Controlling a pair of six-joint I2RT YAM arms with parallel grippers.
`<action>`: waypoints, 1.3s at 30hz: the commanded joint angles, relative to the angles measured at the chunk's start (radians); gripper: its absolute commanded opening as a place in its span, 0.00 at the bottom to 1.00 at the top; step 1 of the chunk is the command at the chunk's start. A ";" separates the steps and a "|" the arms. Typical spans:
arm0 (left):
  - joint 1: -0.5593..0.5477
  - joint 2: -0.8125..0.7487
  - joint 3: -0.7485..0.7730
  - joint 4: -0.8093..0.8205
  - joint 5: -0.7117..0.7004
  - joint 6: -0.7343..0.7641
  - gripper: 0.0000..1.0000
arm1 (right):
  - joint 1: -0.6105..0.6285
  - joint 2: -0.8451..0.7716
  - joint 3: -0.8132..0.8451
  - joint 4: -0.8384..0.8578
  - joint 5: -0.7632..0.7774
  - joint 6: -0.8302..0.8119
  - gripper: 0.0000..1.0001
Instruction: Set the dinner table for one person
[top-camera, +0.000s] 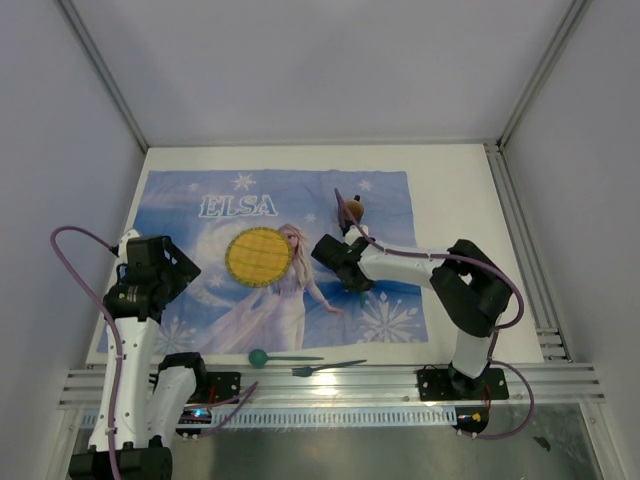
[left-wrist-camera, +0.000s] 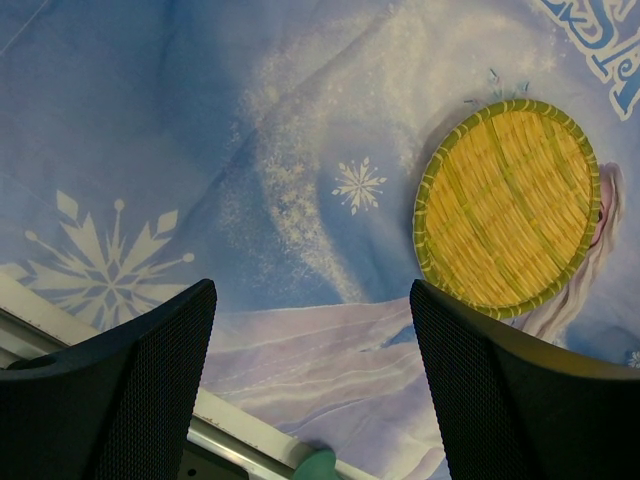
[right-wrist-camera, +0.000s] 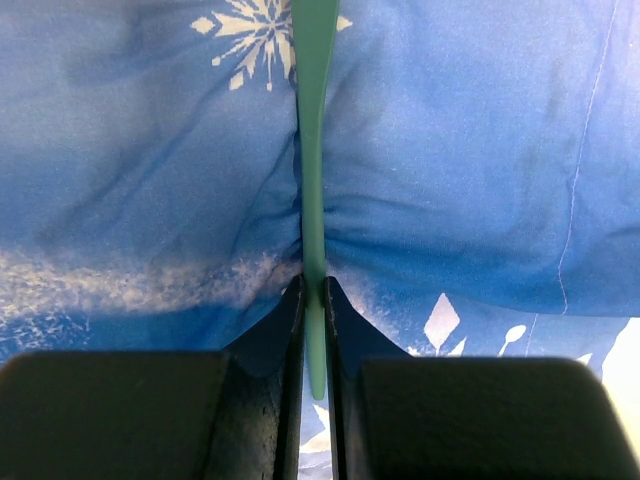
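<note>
My left arm stands folded, its claw (left-wrist-camera: 312, 335) facing down with jaws spread wide. My right arm reaches inward, its claw (right-wrist-camera: 313, 292) pinched on a thin green handle (right-wrist-camera: 312, 150).

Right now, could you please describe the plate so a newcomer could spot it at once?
Start at the blue cloth on the white table. Just on the near side of its ELSA lettering lies the plate. It alone is round, woven and yellow with a green rim; the spoon and fork nearby are slim.
</note>
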 joint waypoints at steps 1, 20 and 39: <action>-0.005 -0.002 0.021 0.019 -0.014 -0.004 0.81 | -0.017 -0.002 0.004 0.035 0.014 -0.014 0.03; -0.005 -0.051 0.015 0.028 -0.035 -0.013 0.81 | -0.022 -0.069 0.017 -0.099 -0.032 -0.054 0.03; -0.005 -0.045 0.010 0.036 -0.023 -0.010 0.81 | -0.022 -0.063 0.079 -0.169 -0.026 -0.030 0.03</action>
